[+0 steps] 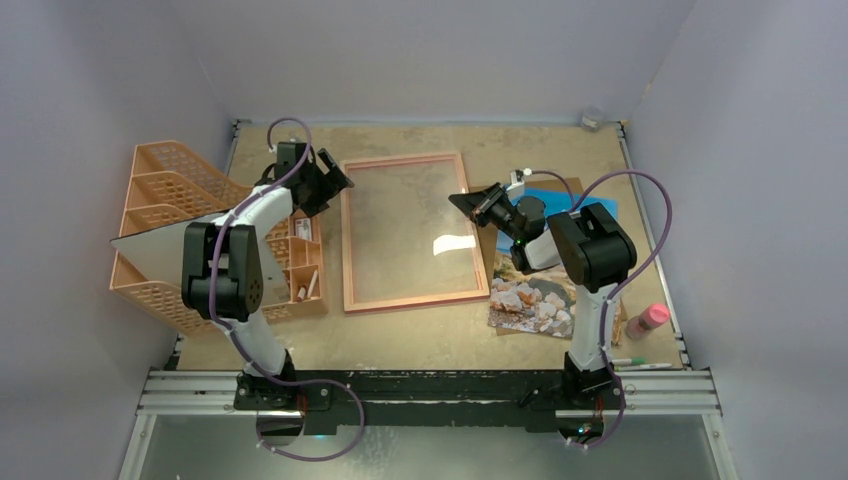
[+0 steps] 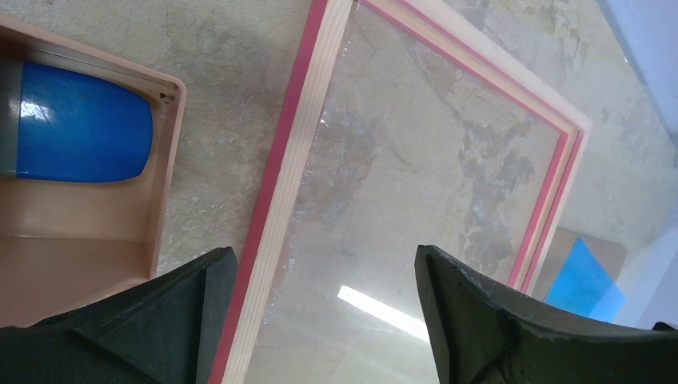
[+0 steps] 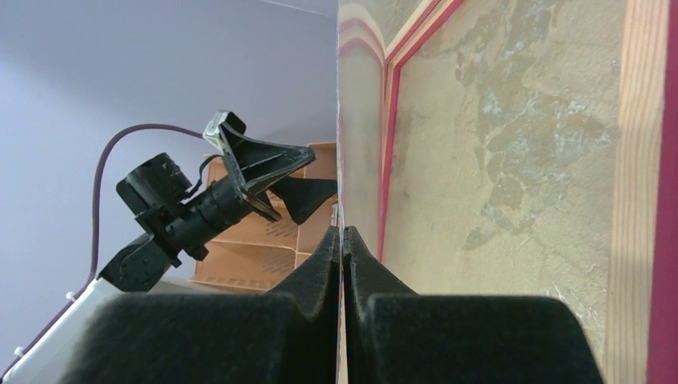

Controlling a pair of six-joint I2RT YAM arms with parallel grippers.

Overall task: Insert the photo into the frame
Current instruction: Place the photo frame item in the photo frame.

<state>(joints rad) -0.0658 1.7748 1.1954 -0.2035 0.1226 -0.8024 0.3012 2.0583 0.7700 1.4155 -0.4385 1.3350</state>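
Observation:
The frame (image 1: 348,240) lies flat mid-table, pale wood back up with a pink-red edge (image 2: 280,184), and the tabletop shows through its middle. My left gripper (image 2: 321,252) is open low over the frame's left rail near the far corner (image 1: 335,182), one finger on each side of the rail. My right gripper (image 3: 342,232) is shut on a thin clear sheet (image 3: 340,120), seen edge-on, at the frame's right rail (image 1: 460,200). The photo (image 1: 530,300) lies right of the frame on a brown board, rocky part showing, partly hidden by the right arm.
An orange mesh organiser (image 1: 165,190) stands at the left, a tray of it (image 2: 164,160) holding a blue object (image 2: 80,132) beside the frame. A pink bottle (image 1: 648,320) and pens (image 1: 640,365) lie at the near right. Purple walls close in on three sides.

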